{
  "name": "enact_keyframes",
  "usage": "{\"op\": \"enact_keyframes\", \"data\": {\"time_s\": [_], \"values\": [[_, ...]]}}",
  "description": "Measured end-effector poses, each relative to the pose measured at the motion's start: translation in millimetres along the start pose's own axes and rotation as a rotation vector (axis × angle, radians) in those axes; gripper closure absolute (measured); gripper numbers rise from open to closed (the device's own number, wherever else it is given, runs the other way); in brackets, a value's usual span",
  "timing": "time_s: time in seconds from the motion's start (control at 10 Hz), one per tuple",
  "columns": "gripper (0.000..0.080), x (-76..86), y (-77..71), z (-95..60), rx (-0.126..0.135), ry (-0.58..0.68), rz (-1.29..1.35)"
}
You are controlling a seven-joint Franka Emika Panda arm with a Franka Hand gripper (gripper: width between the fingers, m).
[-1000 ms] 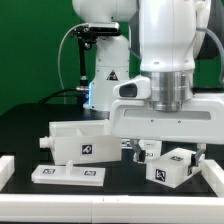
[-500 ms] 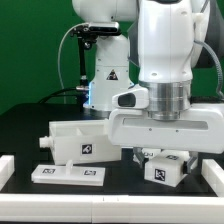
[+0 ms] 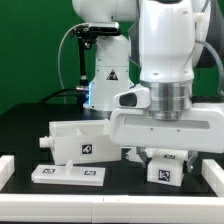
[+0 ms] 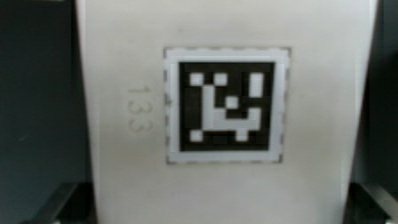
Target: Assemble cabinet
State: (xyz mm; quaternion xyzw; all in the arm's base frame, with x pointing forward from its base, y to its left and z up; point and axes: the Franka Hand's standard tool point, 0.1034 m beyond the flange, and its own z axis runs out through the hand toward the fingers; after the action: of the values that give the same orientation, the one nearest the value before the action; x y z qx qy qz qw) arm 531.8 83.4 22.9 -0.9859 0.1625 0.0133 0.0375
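The claw (image 3: 163,156) is lowered over a small white block (image 3: 165,171) at the exterior view's right. In the wrist view the block is seen as a tagged white face filling the space between the 2 dark fingertips (image 4: 61,204). The fingertips are placed on either side of the block, and the claw is clenched on it. The block appears to be set on the black tabletop (image 3: 30,125), though its top is partly hidden by the arm.

The cabinet body (image 3: 78,142), a white box with 1 tag on its front, is lying on the tabletop toward the exterior view's left, apart from the block. Nothing is seen fitted to it. A cabinet door (image 3: 68,174) is laid flat just in front of it.

The assembly is judged to be at an early stage. No joint is shown as made, and the block is yet to be carried to the body and fitted. Another loose part is partly hidden behind the arm.
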Motion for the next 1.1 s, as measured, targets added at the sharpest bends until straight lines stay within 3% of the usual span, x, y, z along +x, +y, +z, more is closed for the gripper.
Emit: {"op": "enact_keyframes", "data": {"time_s": [0.2,0.5,0.6,0.8,0.9,1.1], "values": [[0.0242,-24.0,-10.1,-6.1,-0.002,-0.006,-0.038],[0.0242,-20.8,-9.5,-4.5,-0.001,-0.006,-0.041],[0.0242,-22.2,-16.5,-12.2,0.004,0.005,-0.061],[0.0242,-47.5,-34.8,-26.7,0.007,0.010,-0.098],[0.0242,-55.9,-40.0,-25.8,0.004,0.005,-0.115],[0.0242,-57.6,-41.9,-24.0,0.003,0.003,-0.120]]}}
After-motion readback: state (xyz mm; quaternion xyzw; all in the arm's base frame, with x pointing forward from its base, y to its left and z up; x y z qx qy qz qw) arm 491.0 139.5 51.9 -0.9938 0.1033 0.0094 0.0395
